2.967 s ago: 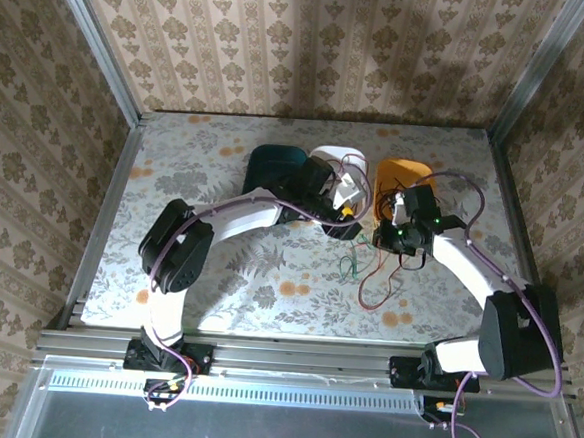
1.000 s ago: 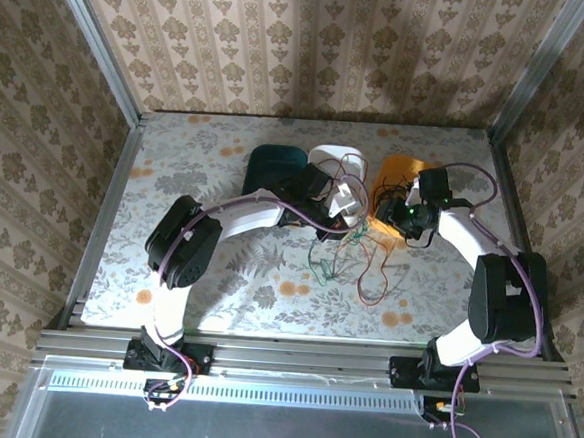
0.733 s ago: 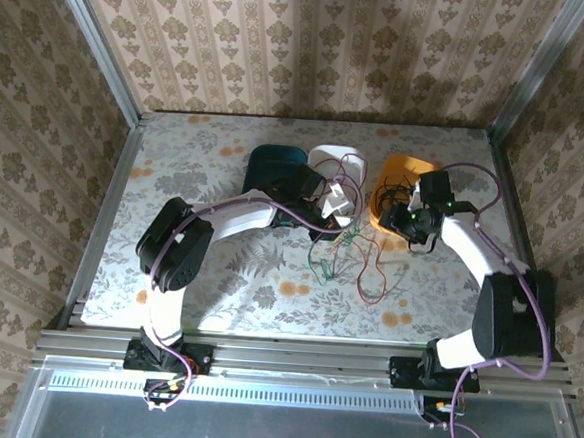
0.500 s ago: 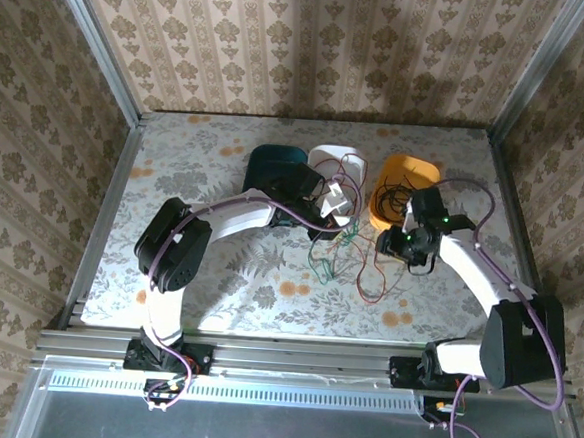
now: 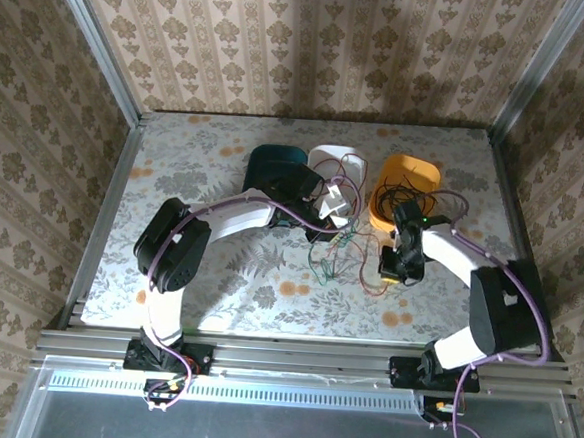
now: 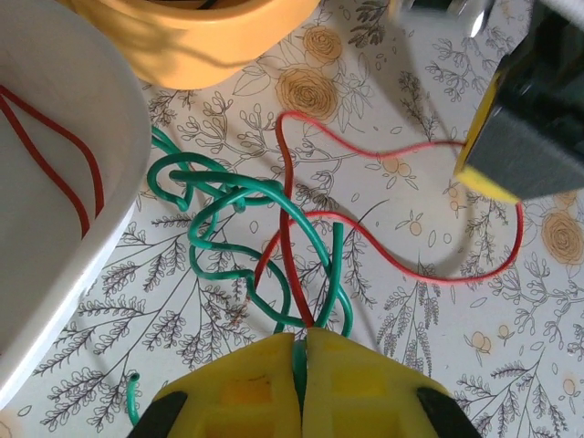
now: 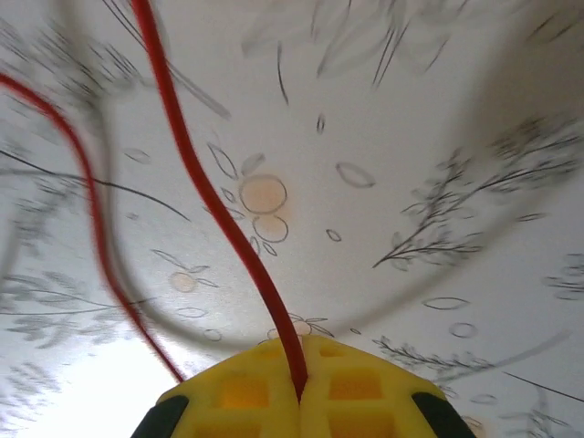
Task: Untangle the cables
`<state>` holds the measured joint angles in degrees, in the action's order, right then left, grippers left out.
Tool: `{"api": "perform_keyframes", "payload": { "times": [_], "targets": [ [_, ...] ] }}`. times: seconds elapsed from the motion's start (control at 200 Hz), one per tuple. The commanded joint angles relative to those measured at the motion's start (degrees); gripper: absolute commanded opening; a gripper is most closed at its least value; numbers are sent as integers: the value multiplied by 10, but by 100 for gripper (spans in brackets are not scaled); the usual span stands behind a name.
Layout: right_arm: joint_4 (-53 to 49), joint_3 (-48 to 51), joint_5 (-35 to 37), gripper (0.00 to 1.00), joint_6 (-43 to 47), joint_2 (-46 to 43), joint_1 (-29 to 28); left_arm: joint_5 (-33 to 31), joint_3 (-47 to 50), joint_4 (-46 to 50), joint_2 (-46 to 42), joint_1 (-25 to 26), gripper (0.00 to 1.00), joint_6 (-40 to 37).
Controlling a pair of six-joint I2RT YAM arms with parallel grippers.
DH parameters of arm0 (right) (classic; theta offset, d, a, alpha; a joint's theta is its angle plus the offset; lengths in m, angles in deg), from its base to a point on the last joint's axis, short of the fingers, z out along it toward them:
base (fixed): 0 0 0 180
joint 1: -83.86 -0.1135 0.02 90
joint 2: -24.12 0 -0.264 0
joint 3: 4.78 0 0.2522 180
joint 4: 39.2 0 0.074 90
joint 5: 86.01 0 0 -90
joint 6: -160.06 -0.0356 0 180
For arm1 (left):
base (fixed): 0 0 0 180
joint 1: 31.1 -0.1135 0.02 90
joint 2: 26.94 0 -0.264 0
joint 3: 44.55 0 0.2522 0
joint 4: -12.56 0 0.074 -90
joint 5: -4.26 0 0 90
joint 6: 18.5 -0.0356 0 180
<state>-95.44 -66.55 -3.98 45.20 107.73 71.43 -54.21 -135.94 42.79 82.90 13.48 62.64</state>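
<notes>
Claws: the left gripper [image 6: 301, 351] has its fingers pressed together, pinching the green cable [image 6: 228, 214] at the seam. A strand of the red cable [image 6: 415, 266] enters the same seam, and whether it is clamped too cannot be told. The right gripper [image 7: 299, 370] is likewise pressed together, pinching the red cable, which leaves the seam and runs straight ahead of the claw, low over the table [image 5: 195, 172]

Location: the tangle [image 5: 338, 254] lies on the table between the two claws, directly ahead of the left gripper and off to the left of the right gripper. In the left wrist view the green cable is coiled in several crossed loops close to the fingertips. The red cable threads through those loops, then swings out in a wide bend towards the right gripper

Governing relation: the tangle sits nearer the left gripper, and the red cable's long run lies roughly across the table from one claw to the other. Judgement: the coming move calls for the right gripper to draw the red cable away to its own side while the left holds the green one

Obstructions: the white tray [image 5: 326, 156] stands just beyond the tangle, with a red strand lying inside it. The orange tray [image 5: 420, 173] stands just beyond the right gripper. Risk, as judged: the green loops may tighten round the red strand instead of releasing it
</notes>
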Motion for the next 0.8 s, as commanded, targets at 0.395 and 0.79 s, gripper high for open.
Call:
{"api": "perform_keyframes", "payload": {
  "times": [0.395,0.79],
  "targets": [
    [47,-100,168,0,-30,-248,21,-7,40,10,-35,-8,0,-16],
    [145,-220,107,0,-41,-206,136,-12,89,-30,-52,-9,0,-3]
  ]
}}
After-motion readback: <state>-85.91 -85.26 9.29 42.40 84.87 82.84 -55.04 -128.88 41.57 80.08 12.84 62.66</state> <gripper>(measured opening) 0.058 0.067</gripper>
